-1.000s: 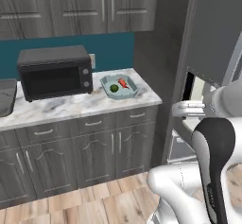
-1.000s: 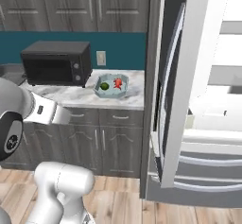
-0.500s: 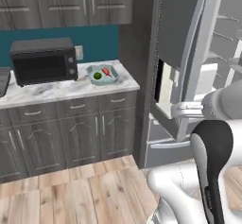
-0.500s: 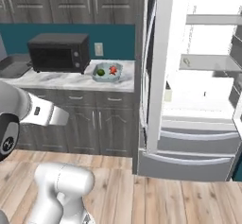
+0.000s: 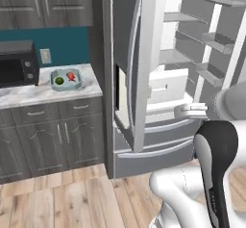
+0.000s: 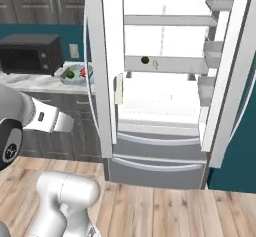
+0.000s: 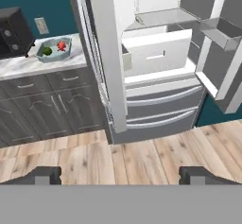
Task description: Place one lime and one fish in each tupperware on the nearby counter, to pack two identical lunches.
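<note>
At the lower right of the left base view the arm [image 5: 211,174] shows glossy white rounded shells with a black oval joint cover. In the right base view, lower left, a white link [image 6: 47,120] bears small dark markings beside a dark round joint cap [image 6: 9,148]. The tool [image 7: 122,175] has two small dark grey finger tips [image 7: 40,175].

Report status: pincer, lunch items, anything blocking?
Pincer open, empty. Teal tupperware holds one lime, red fish. Second lime on fridge shelf. Doors open, nothing blocking.

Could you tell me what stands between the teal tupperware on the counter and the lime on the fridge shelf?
In the right base view, the open fridge door stands between the teal tupperware and the lime.
</note>
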